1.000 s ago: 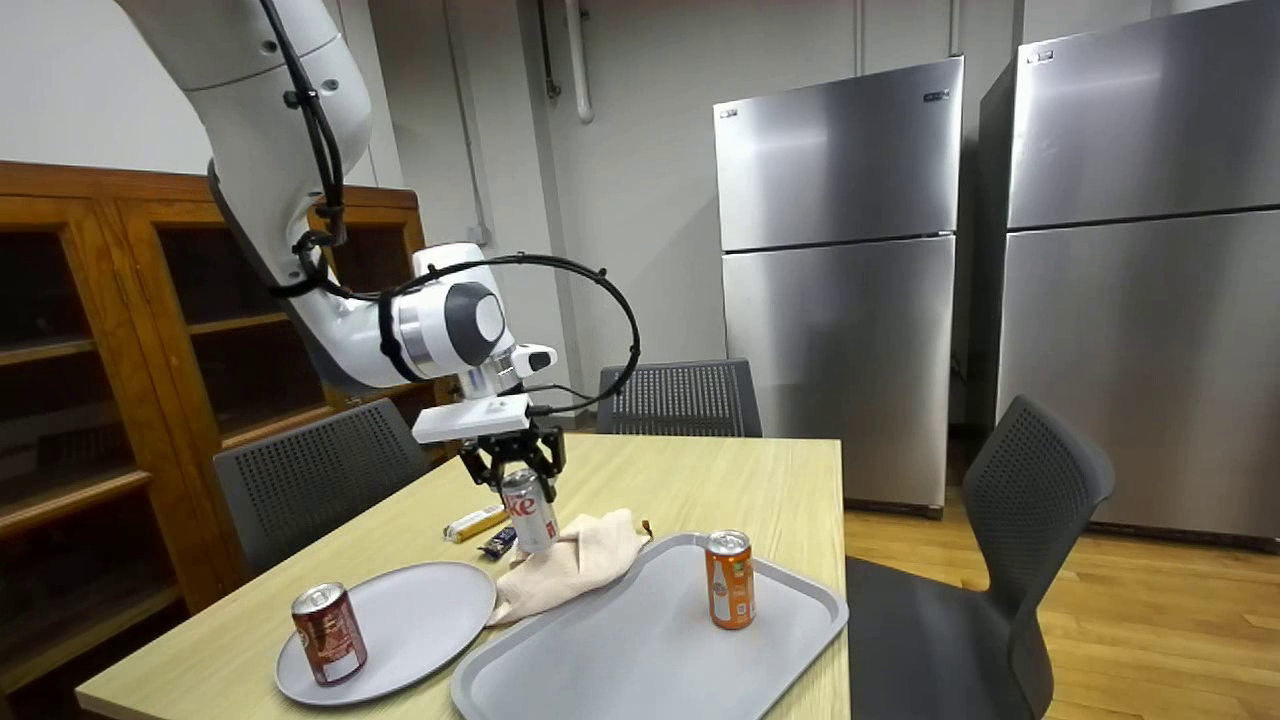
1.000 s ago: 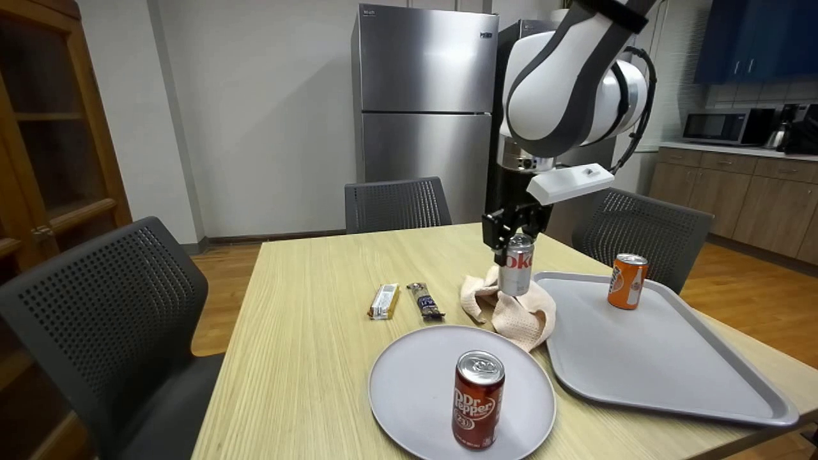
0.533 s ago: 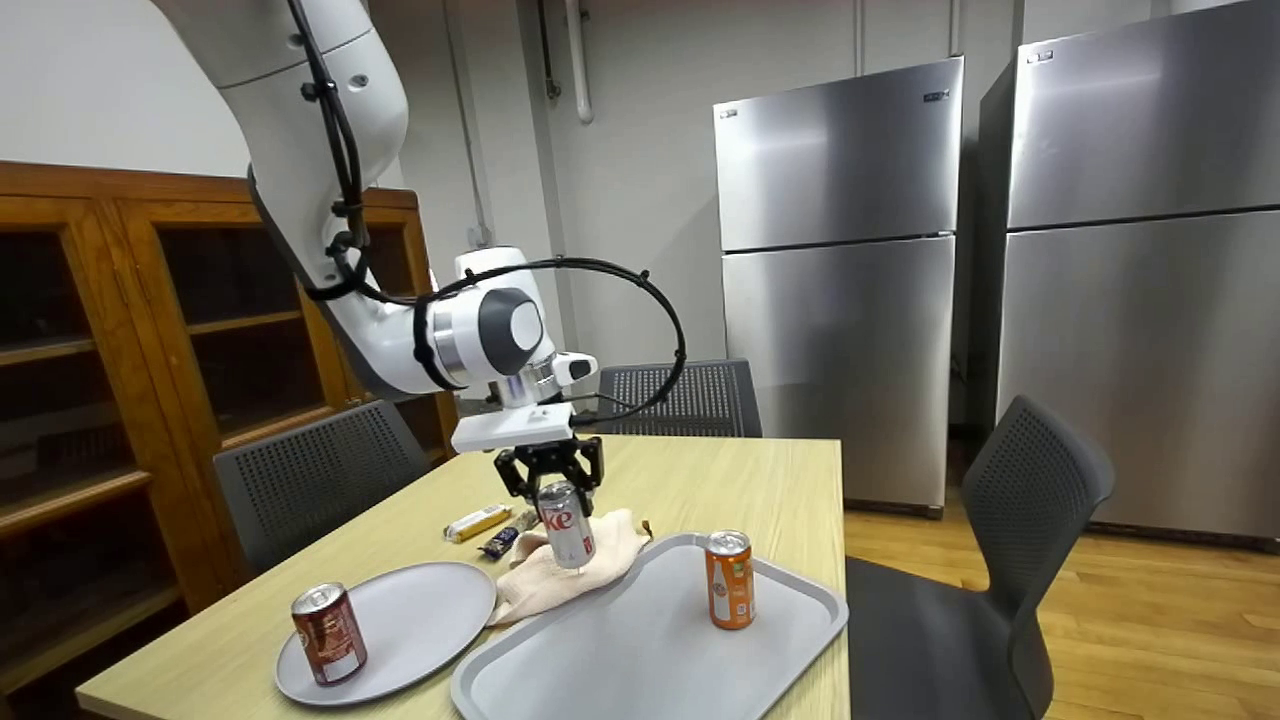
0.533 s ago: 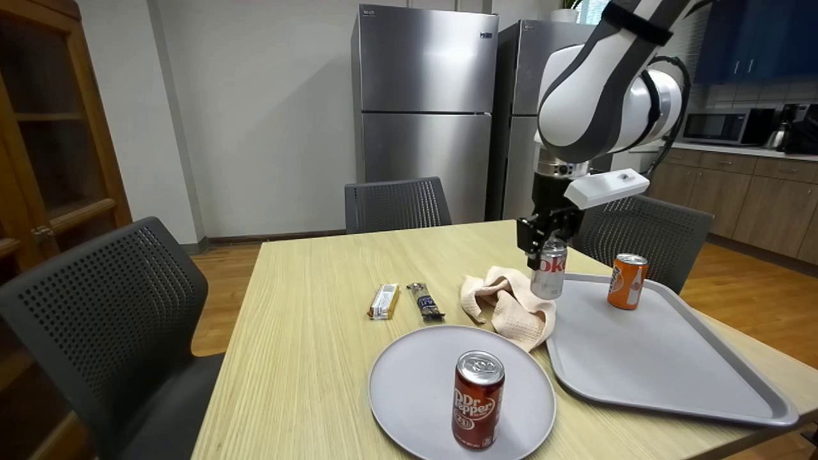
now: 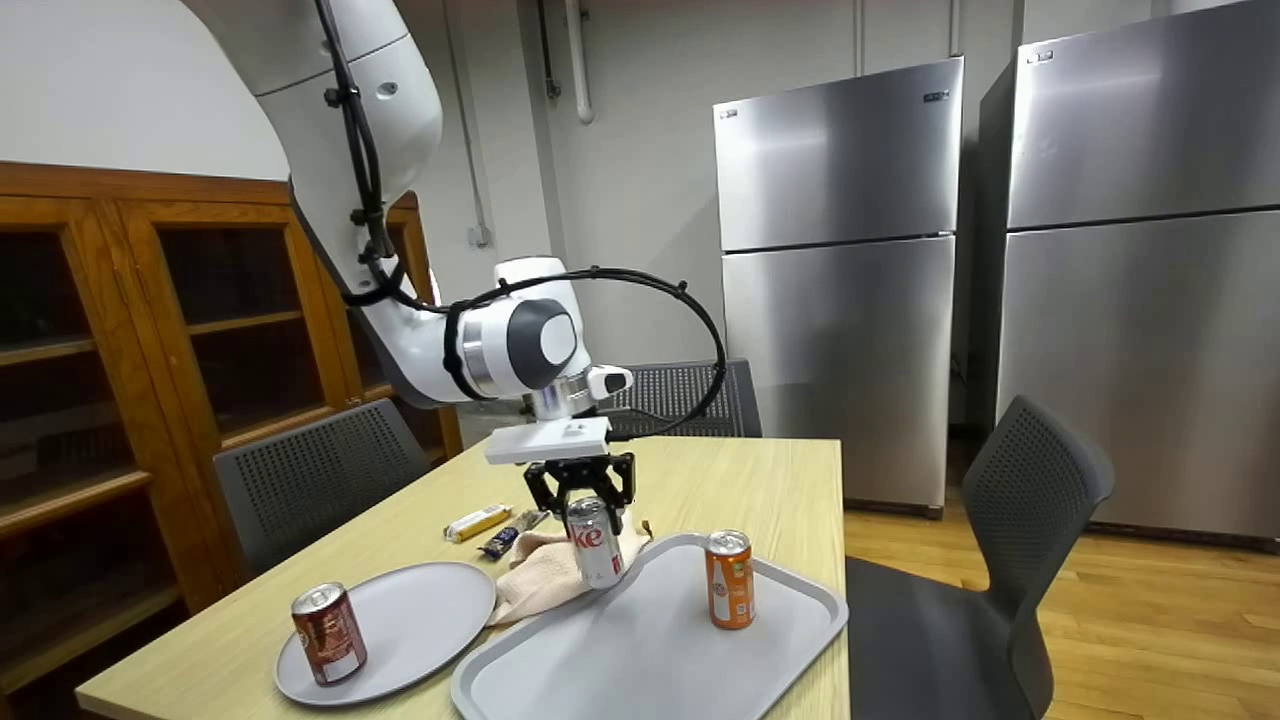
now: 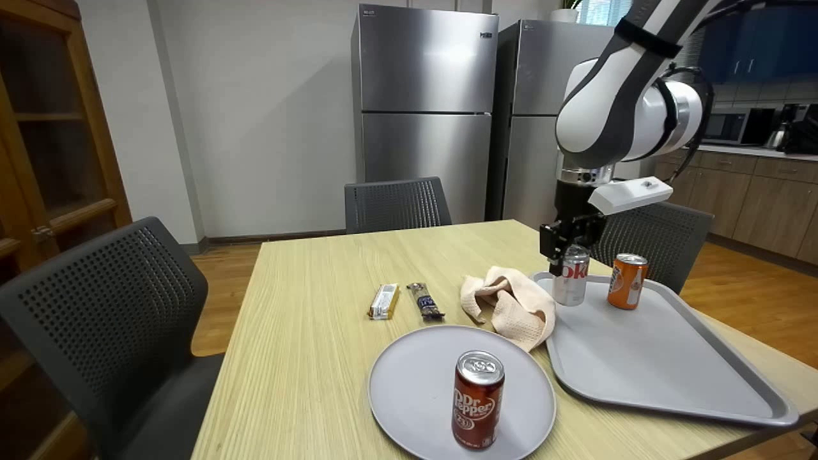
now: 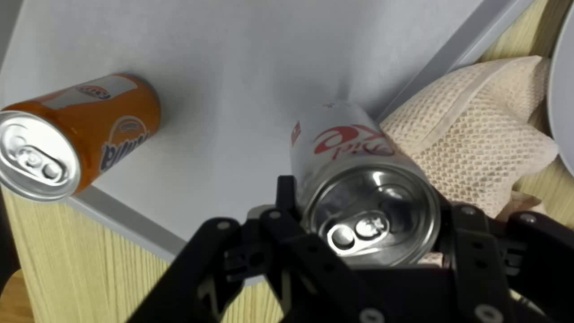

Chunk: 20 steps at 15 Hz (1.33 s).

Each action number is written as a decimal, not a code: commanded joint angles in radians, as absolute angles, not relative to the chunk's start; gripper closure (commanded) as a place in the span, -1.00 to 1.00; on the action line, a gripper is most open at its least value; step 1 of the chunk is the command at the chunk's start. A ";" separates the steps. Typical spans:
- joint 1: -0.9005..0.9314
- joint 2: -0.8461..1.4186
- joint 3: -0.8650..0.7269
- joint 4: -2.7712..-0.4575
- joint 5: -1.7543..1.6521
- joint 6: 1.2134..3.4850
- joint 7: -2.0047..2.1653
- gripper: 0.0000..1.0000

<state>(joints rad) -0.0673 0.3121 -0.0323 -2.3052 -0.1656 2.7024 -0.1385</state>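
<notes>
In an exterior view the gripper (image 5: 594, 515) is clamping the Coke can (image 5: 597, 552), which is leaning slightly from upright. In the wrist view the fingers (image 7: 285, 193) are bearing on opposite sides of the can. The Coke can is hanging above the tray (image 6: 664, 370), over the tray's margin nearest the cloth (image 6: 511, 306).

The orange can (image 6: 627, 284) is standing upright on the tray, near the Coke can but apart from it; in the wrist view it is displaying a Fanta label. The cloth is lying crumpled just beside the tray's rim. The plate (image 6: 409, 390) is resting near the tray, on the tray's cloth side. The red can (image 6: 478, 402) is standing upright on the plate, apart from the tray, and is displaying a Dr Pepper label. The dark bar (image 6: 426, 301) is lying past the cloth as seen from the tray. The yellow bar (image 6: 384, 301) is lying beside it, farther from the tray.

The table (image 6: 307, 319) is supporting the tray, plate, cloth and both bars. A chair (image 5: 1045, 490) is standing close to the tray, at the table edge. A fridge (image 5: 840, 340) and a second fridge (image 5: 1140, 340) are standing well apart from the tray, past the table. A cabinet (image 5: 160, 400) is standing well apart from the tray.
</notes>
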 commanded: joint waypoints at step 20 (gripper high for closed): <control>-0.124 0.347 -0.035 -2.270 -0.122 2.720 -0.205 -1.00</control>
